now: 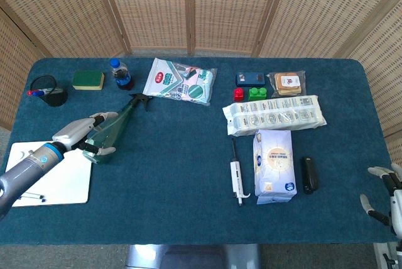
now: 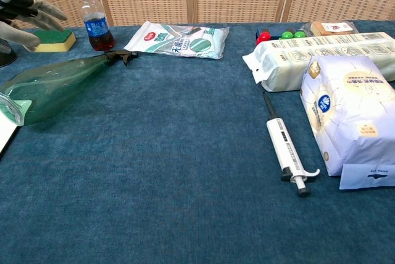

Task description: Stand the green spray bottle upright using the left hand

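The green spray bottle (image 1: 116,122) (image 2: 55,85) lies on its side on the blue cloth, its black nozzle (image 2: 120,57) pointing to the far side and its base toward the near left. My left hand (image 1: 78,132) (image 2: 28,14) hovers above the bottle's lower body with fingers spread, holding nothing. In the chest view it shows only at the top left corner, clear of the bottle. My right hand (image 1: 384,188) rests open past the table's near right corner, far from the bottle.
A white board (image 1: 56,178) lies at the near left beside the bottle's base. A cola bottle (image 1: 120,74), a sponge (image 1: 88,80) and a black cup (image 1: 49,92) stand behind. A wipes pack (image 1: 181,82), a pipette (image 2: 287,153) and several packages (image 2: 345,116) lie to the right.
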Robot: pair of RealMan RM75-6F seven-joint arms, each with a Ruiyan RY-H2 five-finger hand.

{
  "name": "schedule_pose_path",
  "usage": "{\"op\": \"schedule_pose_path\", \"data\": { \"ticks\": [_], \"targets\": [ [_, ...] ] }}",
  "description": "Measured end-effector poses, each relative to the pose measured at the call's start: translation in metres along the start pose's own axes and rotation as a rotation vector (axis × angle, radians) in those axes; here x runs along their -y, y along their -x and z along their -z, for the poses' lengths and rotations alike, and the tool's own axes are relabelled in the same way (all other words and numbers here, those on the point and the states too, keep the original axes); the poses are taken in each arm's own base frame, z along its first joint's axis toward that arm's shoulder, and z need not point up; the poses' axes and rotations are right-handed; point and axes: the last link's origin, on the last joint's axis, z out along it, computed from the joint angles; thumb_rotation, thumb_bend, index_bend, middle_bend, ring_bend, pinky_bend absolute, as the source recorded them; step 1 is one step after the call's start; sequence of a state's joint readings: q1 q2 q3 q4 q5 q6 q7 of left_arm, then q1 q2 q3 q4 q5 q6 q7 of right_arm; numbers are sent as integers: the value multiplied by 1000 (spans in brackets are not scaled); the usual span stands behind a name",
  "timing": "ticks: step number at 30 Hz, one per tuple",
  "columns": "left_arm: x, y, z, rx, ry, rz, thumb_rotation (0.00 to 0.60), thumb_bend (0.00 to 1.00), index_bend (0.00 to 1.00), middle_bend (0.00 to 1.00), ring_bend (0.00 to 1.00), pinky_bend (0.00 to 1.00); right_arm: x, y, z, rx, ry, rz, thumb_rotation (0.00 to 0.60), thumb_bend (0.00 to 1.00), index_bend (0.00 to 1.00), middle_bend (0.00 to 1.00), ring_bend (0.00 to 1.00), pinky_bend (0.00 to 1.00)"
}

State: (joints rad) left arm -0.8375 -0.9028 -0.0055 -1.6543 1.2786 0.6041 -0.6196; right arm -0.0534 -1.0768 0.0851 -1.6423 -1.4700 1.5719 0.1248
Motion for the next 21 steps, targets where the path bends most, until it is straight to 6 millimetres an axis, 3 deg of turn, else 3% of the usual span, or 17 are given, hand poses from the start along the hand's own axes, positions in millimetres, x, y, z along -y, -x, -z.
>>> {"op": "schedule_pose_path", "data": {
  "ticks": [7,14,21],
  "targets": [
    [21,-13,3,-35,-116,-3,370,271,36,59,5,214,2,5,-3,15,-7,-4,600,366,262,283,105,170],
    [35,-19,3,-32,-205,-81,375,271,0,11,0,210,3,11,-6,29,-13,-14,600,367,262,283,105,170],
    [40,-15,-9,-20,-280,-139,383,271,0,0,0,211,0,10,-6,25,-10,-20,600,366,263,283,105,170]
  ]
}}
